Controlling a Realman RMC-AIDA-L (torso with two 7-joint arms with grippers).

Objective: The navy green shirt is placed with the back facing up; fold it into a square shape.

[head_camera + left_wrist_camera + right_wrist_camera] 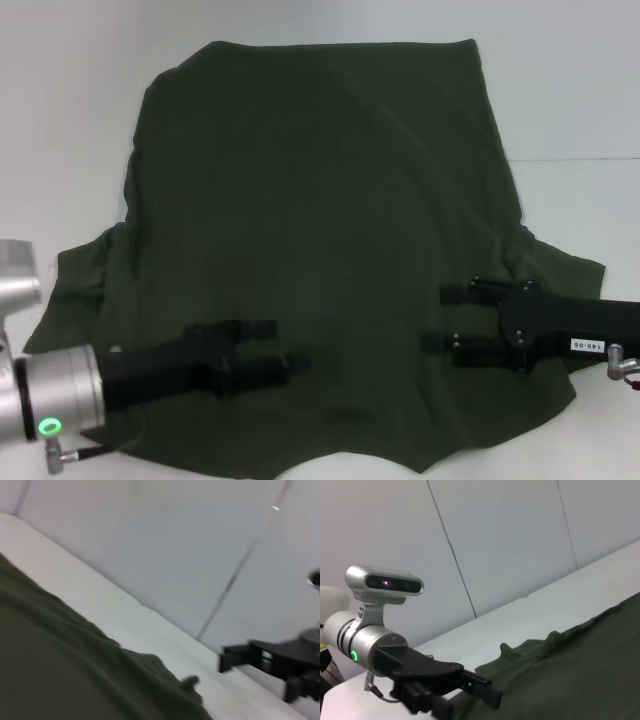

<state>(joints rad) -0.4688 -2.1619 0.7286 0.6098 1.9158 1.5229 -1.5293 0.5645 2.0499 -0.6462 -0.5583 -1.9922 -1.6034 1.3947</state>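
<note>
Two black grippers hang over one garment. We see the navy green shirt [320, 240] spread flat on the white table [570, 100], its hem toward the far edge and its short sleeves splayed outward on the near side; the left sleeve [80, 280] and the right sleeve [560, 265] both lie rumpled at the shirt's flanks. The fabric is plain, with shallow creases across the upper body.

The left gripper [290, 345] reaches in from the near left, over the lower left part of the shirt, its two fingers pointing toward the centre with a clear gap between them; we read its jaws as parted and holding nothing. A silver wrist section with a green indicator light [47, 427] sits behind it.

The right gripper [435, 318] reaches in from the near right, over the lower right part of the shirt, its fingers likewise pointing inward and set wide apart, with only cloth beneath them. A small white label [583, 345] marks its body.

In the left wrist view we see the shirt's edge [75, 665] lying on the table, the right gripper [225, 660] farther off. In the right wrist view the left gripper [485, 690] lies low over the shirt [580, 670], below its wrist camera [385, 582].
</note>
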